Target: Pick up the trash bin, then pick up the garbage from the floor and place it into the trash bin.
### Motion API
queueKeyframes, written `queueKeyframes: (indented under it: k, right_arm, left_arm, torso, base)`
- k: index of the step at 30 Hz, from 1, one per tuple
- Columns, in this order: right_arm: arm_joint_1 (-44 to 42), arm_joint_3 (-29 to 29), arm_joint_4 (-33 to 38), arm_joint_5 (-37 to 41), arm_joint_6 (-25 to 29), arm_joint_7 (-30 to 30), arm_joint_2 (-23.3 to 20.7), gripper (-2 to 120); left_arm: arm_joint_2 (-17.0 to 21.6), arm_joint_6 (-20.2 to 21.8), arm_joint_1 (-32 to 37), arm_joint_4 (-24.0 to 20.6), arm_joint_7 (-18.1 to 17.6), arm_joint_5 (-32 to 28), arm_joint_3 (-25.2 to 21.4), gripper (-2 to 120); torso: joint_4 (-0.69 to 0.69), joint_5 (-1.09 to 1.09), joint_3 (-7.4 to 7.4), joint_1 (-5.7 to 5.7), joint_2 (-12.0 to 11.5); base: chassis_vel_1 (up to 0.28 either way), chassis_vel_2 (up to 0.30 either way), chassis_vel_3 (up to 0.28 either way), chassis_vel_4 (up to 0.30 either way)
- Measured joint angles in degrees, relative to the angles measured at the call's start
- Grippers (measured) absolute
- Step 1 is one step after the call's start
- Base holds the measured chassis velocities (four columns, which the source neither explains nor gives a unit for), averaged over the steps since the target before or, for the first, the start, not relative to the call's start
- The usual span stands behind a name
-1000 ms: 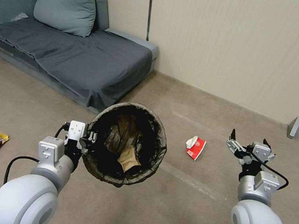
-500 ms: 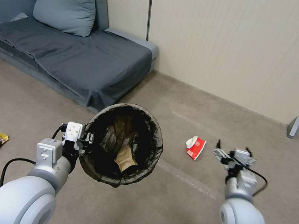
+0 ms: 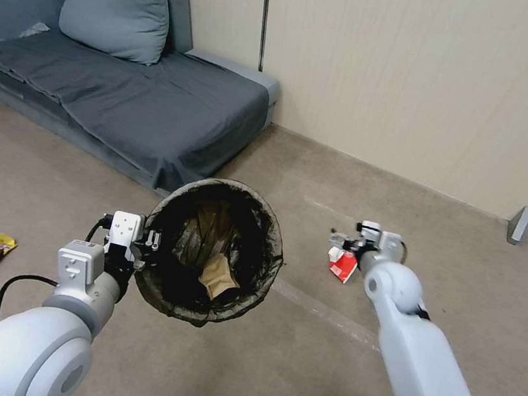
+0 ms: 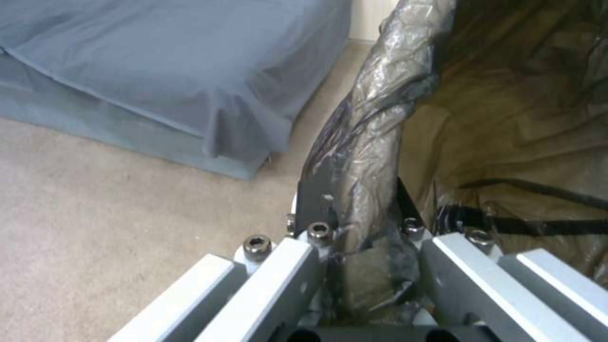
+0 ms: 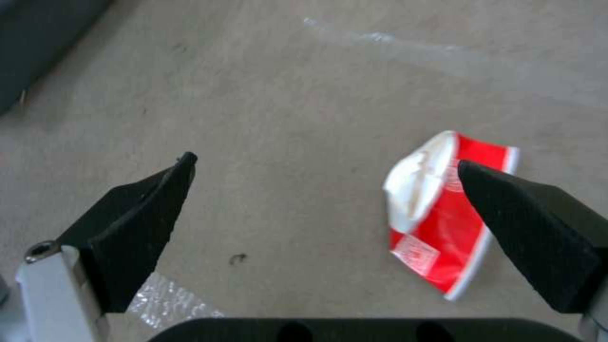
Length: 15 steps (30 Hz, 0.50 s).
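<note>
Right gripper, jaws spread wide, hangs low over the red-and-white carton on the carpet, one fingertip overlapping it; it has dropped and reached forward. Next it likely needs centring, then closing. Left gripper clamps the trash bin rim.

The right gripper is swinging from the right of the head frame toward its centre, reaching forward and down until it is hanging over the red-and-white carton, partly covering its upper end; its black fingers are spread wide, one overlapping the carton's edge. The left gripper, clamped on the trash bin rim, is drifting slightly left and up in the frame, carrying the bin along.
</note>
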Motion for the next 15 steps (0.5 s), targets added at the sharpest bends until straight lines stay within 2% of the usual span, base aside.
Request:
queueKeyframes:
  k: [2,7,9,15]
  right_arm:
    - [3.25,-1.31,-3.5,1.57,-0.97,-0.18,0.71,100]
    - [5.83,-1.92,-6.37,2.85,-1.71,-0.25,1.42,100]
    - [8.47,-2.42,-10.15,3.41,-1.99,-0.35,2.36,100]
    - [12.16,-2.79,-18.25,0.93,-1.3,-1.74,4.37,100]
  left_arm:
    - [0.0,0.0,0.09,0.04,0.01,-0.01,-0.15,0]
    - [-0.12,0.0,0.27,0.04,0.05,0.02,-0.22,0]
    - [-0.42,0.0,0.44,0.03,0.08,0.05,-0.22,0]
    - [-1.0,0.0,0.6,-0.02,0.09,0.3,-0.14,0]
  torso:
    - [0.0,-0.02,0.0,0.0,0.0]
    - [0.01,-0.01,0.0,0.0,0.0]
    - [0.02,-0.03,0.0,0.0,0.0]
    - [0.0,-0.02,0.0,0.0,0.0]
  base:
    - [0.0,0.0,0.0,0.0]
    - [0.0,0.0,0.0,0.0]
    - [0.0,0.0,0.0,0.0]
    - [0.0,0.0,0.0,0.0]
